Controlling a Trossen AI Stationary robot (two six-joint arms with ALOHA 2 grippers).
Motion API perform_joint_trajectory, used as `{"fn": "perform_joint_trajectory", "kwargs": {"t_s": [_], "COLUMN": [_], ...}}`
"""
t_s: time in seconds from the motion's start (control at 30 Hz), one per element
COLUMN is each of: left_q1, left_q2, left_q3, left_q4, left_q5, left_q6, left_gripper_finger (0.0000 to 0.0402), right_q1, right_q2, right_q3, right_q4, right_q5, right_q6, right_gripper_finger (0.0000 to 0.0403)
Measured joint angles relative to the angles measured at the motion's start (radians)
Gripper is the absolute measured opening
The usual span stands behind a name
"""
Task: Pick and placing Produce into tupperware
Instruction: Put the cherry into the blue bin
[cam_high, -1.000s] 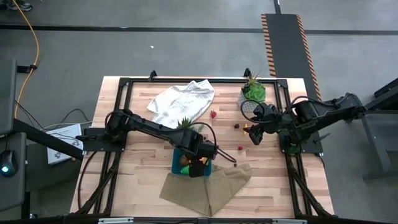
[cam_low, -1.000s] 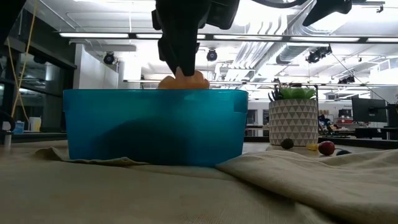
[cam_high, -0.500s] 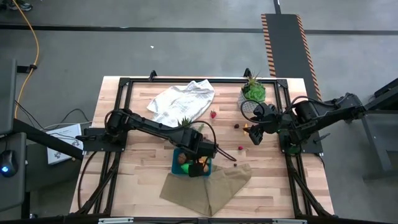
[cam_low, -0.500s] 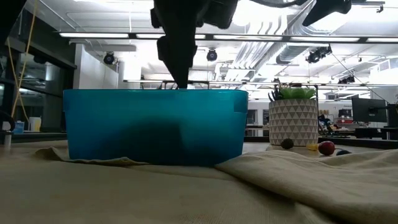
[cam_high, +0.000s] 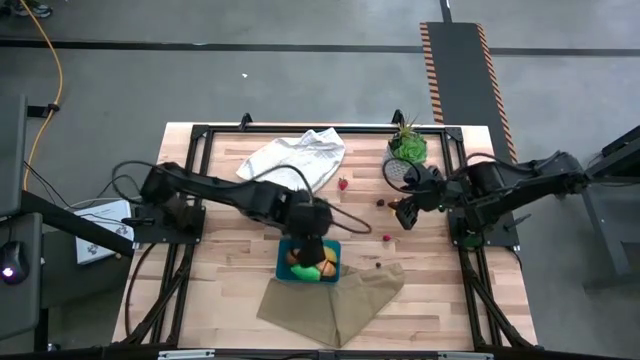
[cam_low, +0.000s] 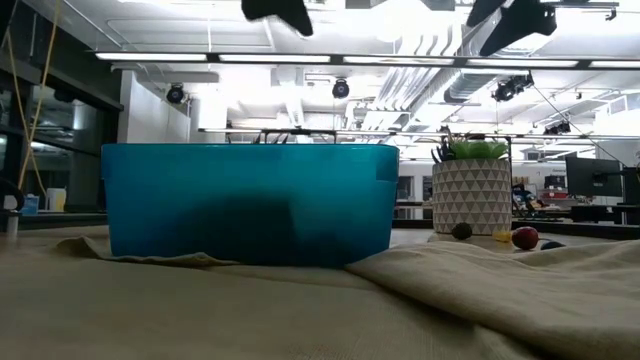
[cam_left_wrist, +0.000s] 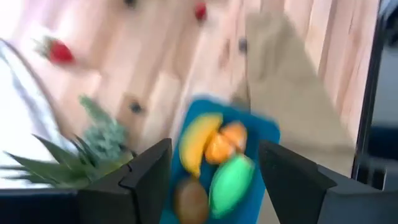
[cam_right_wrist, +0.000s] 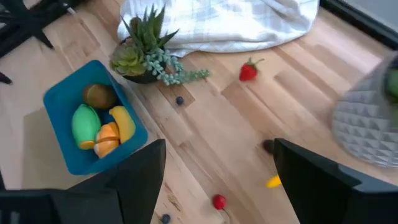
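Note:
The teal tupperware (cam_high: 332, 248) stands on the far edge of a tan cloth (cam_high: 335, 300). Inside it lie a yellow banana (cam_left_wrist: 198, 142), orange pieces (cam_left_wrist: 225, 144), a green pepper (cam_left_wrist: 231, 180) and a brown kiwi (cam_left_wrist: 190, 198). My left gripper (cam_left_wrist: 214, 171) hangs open above the tupperware, holding nothing. My right gripper (cam_right_wrist: 217, 177) hovers open over the table's right part. Loose produce lies on the wood: a strawberry (cam_right_wrist: 248, 72), a red berry (cam_right_wrist: 218, 201), dark berries (cam_right_wrist: 180, 100) and a yellow piece (cam_right_wrist: 272, 182).
A spiky green plant (cam_right_wrist: 146, 53) stands just beyond the tupperware's far side. A white towel (cam_high: 295, 160) lies at the far middle. A second plant in a patterned white pot (cam_low: 470, 190) stands at the far right. Bare wood shows at the near left.
My left gripper has let go of an orange piece it held at the tupperware's rim; the piece now lies inside with the other produce. The gripper has then risen well clear of the tupperware and drawn back a little toward the table's far edge.

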Motion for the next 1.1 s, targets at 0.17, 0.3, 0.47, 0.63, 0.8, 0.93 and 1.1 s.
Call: {"fn": "perform_joint_trajectory", "kwargs": {"t_s": [0.17,0.3,0.47,0.63,0.8,0.93,1.1], "left_q1": [0.010,0.051,0.112,0.159,0.163,0.163,0.164], "left_q2": [-0.077,-0.132,-0.207,-0.272,-0.327,-0.361,-0.416], "left_q3": [0.000,-0.001,-0.001,-0.001,-0.001,-0.001,-0.002], "left_q4": [-0.026,-0.084,-0.090,-0.113,-0.183,-0.223,-0.216], "left_q5": [-0.117,-0.174,-0.216,-0.234,-0.289,-0.333,-0.343], "left_q6": [-0.031,-0.073,-0.097,-0.109,-0.108,-0.068,0.055], "left_gripper_finger": [0.0216,0.0216,0.0217,0.0209,0.0201,0.0196,0.0189], "right_q1": [-0.049,-0.093,-0.161,-0.236,-0.279,-0.278,-0.241], "right_q2": [0.016,0.053,0.096,0.141,0.179,0.187,0.191], "right_q3": [-0.055,-0.066,-0.066,-0.066,-0.066,-0.066,-0.065], "right_q4": [0.110,0.147,0.220,0.286,0.286,0.296,0.316], "right_q5": [-0.085,-0.118,-0.187,-0.259,-0.298,-0.292,-0.222], "right_q6": [-0.021,-0.070,-0.168,-0.282,-0.324,-0.249,-0.070], "right_gripper_finger": [0.0286,0.0286,0.0286,0.0286,0.0286,0.0286,0.0286]}}
